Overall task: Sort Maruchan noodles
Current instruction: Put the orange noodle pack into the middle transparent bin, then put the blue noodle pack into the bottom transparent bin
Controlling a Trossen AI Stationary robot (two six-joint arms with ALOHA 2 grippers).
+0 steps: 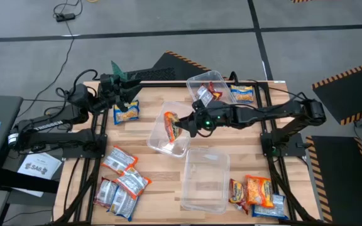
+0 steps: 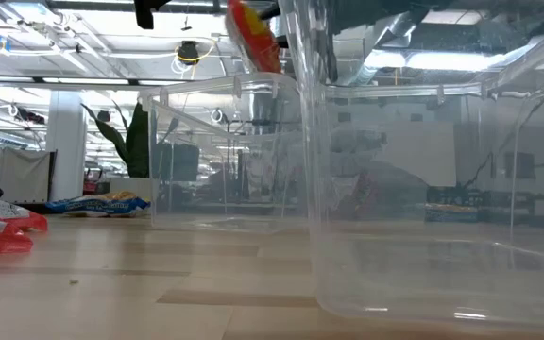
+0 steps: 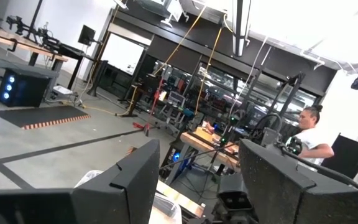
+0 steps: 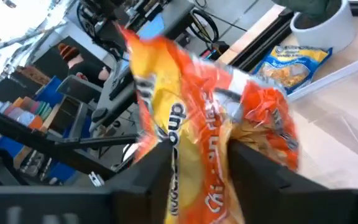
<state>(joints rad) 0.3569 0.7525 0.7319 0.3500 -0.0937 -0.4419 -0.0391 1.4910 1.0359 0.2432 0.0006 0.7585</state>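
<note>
The right gripper (image 1: 182, 125) hangs over the middle clear tub (image 1: 168, 133) in the centre of the table. An orange noodle packet (image 4: 210, 137) sits between its two dark fingers (image 4: 157, 171), which stand only slightly apart; whether they grip the packet or are letting it go, I cannot tell. Seen from table height, the packet is at the tub's top edge, tilted, and not down inside.

The risk, as I judge it, is a bad drop. A tilted packet could catch the rim and slide onto the table outside, or cling to one finger.

Further out, a blue-and-yellow packet (image 1: 126, 113) lies near the left gripper (image 1: 119, 88), which waits open and empty at the far left of the table. Silver and red packets (image 1: 121, 182) are heaped at the near left, and mixed packets (image 1: 256, 193) at the near right. Two other clear tubs (image 1: 205, 179) stand close by, so a wrong-tub landing is possible.
</note>
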